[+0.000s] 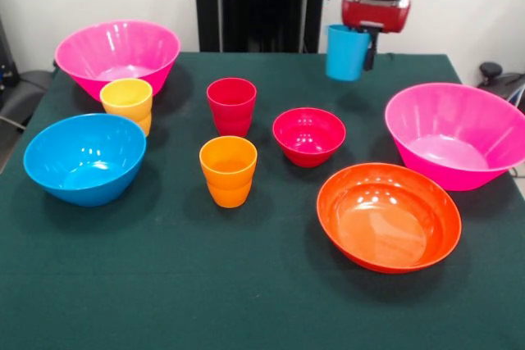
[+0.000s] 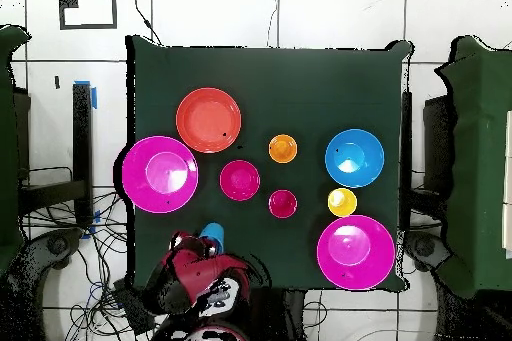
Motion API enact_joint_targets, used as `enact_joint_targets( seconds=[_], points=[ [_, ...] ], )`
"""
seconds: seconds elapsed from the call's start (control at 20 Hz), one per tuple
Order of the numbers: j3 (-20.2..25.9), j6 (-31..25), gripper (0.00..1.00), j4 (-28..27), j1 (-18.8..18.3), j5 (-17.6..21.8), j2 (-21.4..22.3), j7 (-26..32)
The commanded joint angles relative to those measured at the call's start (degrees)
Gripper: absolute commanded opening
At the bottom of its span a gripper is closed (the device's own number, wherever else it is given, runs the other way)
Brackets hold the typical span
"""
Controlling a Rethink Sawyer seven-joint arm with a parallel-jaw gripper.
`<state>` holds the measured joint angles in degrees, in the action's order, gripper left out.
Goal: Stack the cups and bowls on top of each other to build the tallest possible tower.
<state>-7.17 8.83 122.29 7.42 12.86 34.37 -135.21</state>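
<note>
Front view: gripper [image 1: 366,48] hanging at the back right of the green table [image 1: 164,284], clamped on the rim of the blue cup [image 1: 345,52] and holding it clear above the cloth, upright, open end up. Below and nearer the camera, magenta-red small bowl [image 1: 308,136] standing alone near the middle. Right of it, one large pink bowl [image 1: 456,134], with the shallow orange bowl [image 1: 388,215] just in front, rims close but apart as far as can be seen. Red cup [image 1: 231,106] and orange cup [image 1: 228,170] upright in the centre, one behind the other, not touching. At far left, second large pink bowl [image 1: 117,56], with the yellow cup [image 1: 126,103] just before it and the medium blue bowl [image 1: 84,158] nearer still, close beside the yellow cup.

Overhead view: gripper [image 2: 205,248] at the table's [image 2: 300,77] bottom edge beside the blue cup [image 2: 212,232], close to the left pink bowl [image 2: 160,174]. Orange bowl [image 2: 208,119], magenta-red bowl [image 2: 240,179], orange cup [image 2: 283,148], red cup [image 2: 283,203], blue bowl [image 2: 354,157], yellow cup [image 2: 342,202] and other pink bowl [image 2: 355,251] all separate; nothing stacked yet.
</note>
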Motion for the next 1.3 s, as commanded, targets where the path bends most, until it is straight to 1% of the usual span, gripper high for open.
enact_joint_targets(
  seconds=[0.05,0.15,0.3,0.45,0.55,0.6,0.7,0.8,0.85,0.9,1.05,1.1,1.2,1.3],
  points=[
    [-0.88,-9.60,0.00,-4.82,-1.38,5.54,-4.75,5.14],
    [0.55,-12.28,0.00,-4.64,-2.60,6.35,-3.17,5.15],
    [1.91,-14.16,0.00,-5.29,-3.54,7.14,-2.59,4.63],
    [1.79,-13.82,0.00,-6.02,-3.31,7.84,-2.93,3.33],
    [2.17,-13.08,0.00,-5.91,-3.60,8.96,-2.42,3.06],
    [2.43,-12.30,0.00,-5.32,-3.92,9.45,-2.43,2.62],
    [0.90,-7.66,0.00,-6.00,-3.26,10.92,-4.23,1.37],
    [1.77,-1.82,0.00,-6.60,-5.16,13.49,-7.09,0.98],
    [2.21,0.23,0.00,-6.90,-5.75,15.01,-7.74,0.67],
    [2.65,2.29,1.00,-7.20,-6.34,16.52,-8.39,0.37],
    [1.98,8.18,1.00,-5.97,-6.82,15.65,-10.31,-2.69],
    [-0.61,10.47,1.00,-6.36,-5.41,15.52,-10.97,-2.83],
    [-0.04,9.89,1.00,-5.18,-6.33,15.78,-10.21,-3.29],
    [0.93,7.89,1.00,-3.31,-7.15,16.31,-7.95,-3.20]
  ],
)
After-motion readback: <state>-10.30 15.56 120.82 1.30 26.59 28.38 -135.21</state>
